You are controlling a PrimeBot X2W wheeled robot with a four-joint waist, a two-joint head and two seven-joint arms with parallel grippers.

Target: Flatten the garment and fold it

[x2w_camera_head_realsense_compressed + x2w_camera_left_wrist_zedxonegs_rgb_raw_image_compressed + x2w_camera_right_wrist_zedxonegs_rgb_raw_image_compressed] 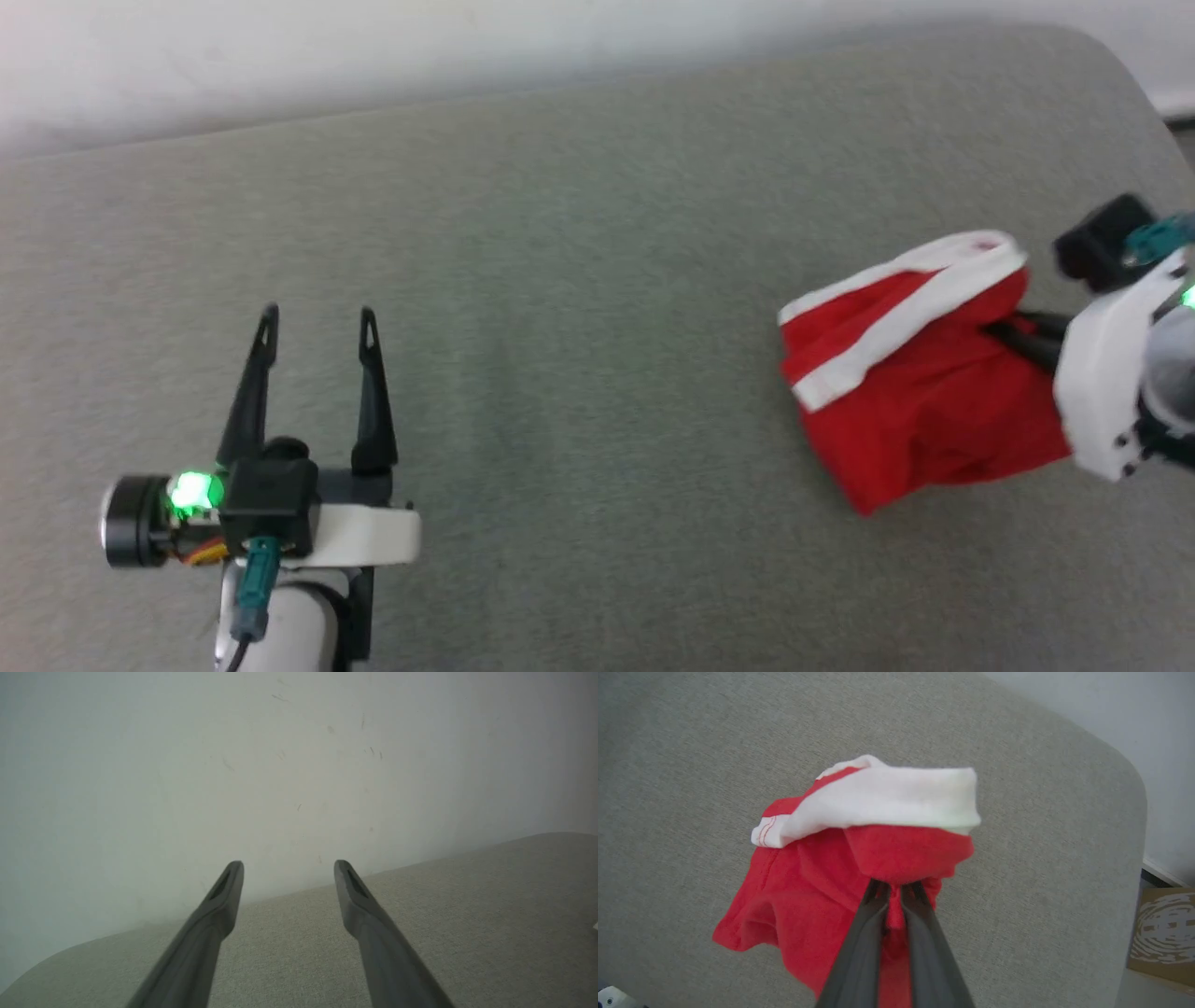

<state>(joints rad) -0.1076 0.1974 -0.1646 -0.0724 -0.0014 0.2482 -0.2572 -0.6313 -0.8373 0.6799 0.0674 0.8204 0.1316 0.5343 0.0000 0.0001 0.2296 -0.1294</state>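
Red first: found bright red thin-fabric shorts with a broad white band (920,392) folded up toward the right end of the grey woven-cloth tabletop (560,233). Found the right dark two-fingered gripper (895,887) nearly closed, pinching a fold of red cloth just under the white band. Found the left dark two-fingered gripper (317,322) spread wide, holding nothing, well apart from the shorts. Judged the step in hand as moving the folded shorts aside to the right. Judged the next move to call for a move further right, then letting go of the shorts, with the left gripper staying clear. Read no lettering on the shorts; possibly hidden in the folds. Noted a brown cardboard box (1164,933) beyond the tabletop edge, printed with a white swirl, no legible words.
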